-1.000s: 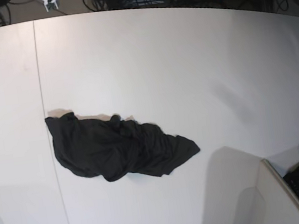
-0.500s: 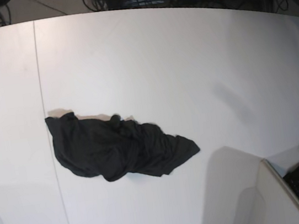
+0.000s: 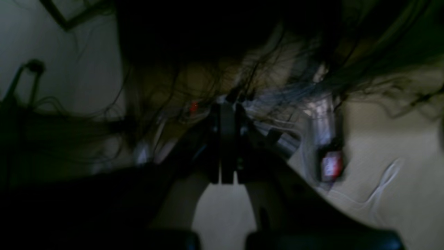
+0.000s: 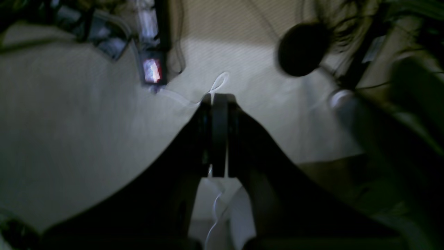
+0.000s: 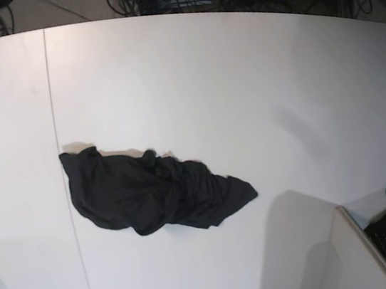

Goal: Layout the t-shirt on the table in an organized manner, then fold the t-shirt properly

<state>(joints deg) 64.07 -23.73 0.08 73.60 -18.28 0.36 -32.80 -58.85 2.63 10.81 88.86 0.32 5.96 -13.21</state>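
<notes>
The t-shirt [image 5: 152,188] lies crumpled in a black heap on the white counter [image 5: 242,87], just right of the dark seam [image 5: 51,99]. Neither end effector is near it: right end effector [image 4: 218,104] closed and empty, left end effector [image 3: 225,111] likewise closed, both above cabled floor.

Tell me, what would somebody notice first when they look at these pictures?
A crumpled black t-shirt lies in a heap on the big white table, toward its near left part and just right of a thin dark seam. Nothing touches it, and no arm shows in the base view. Each wrist camera shows its gripper, left and right, with jaws pressed shut on nothing, over a blurry floor with cables.
</notes>
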